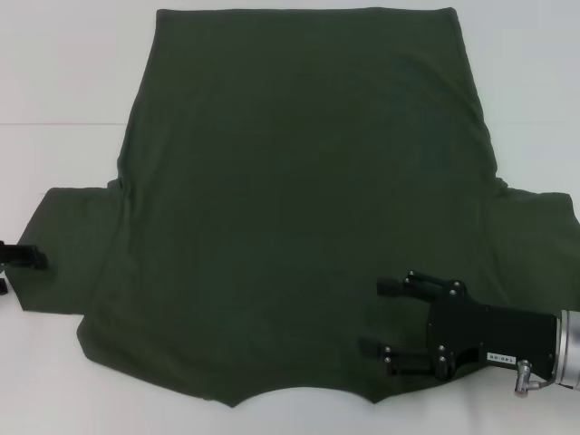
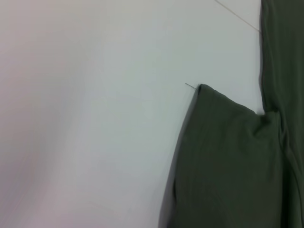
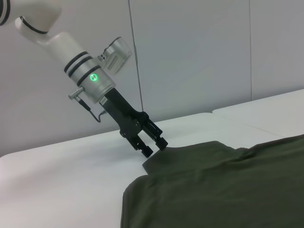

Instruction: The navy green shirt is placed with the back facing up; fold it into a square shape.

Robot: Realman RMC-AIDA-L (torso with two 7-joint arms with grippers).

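The navy green shirt [image 1: 290,199] lies spread flat on the white table [image 1: 54,72], with the neckline at the near edge and the hem far away. My right gripper [image 1: 381,315] is open and hovers over the shirt's near right part, beside the neckline. My left gripper [image 1: 20,267] is at the outer edge of the left sleeve, low over the table. The right wrist view shows it [image 3: 154,148] open, fingertips at the sleeve's corner. The left wrist view shows only the sleeve [image 2: 228,161], part of the shirt's body and bare table.
The shirt's right sleeve [image 1: 544,236] reaches the right border of the head view. A seam line [image 1: 54,122] crosses the table on the far left. A grey wall [image 3: 190,47] stands behind the table.
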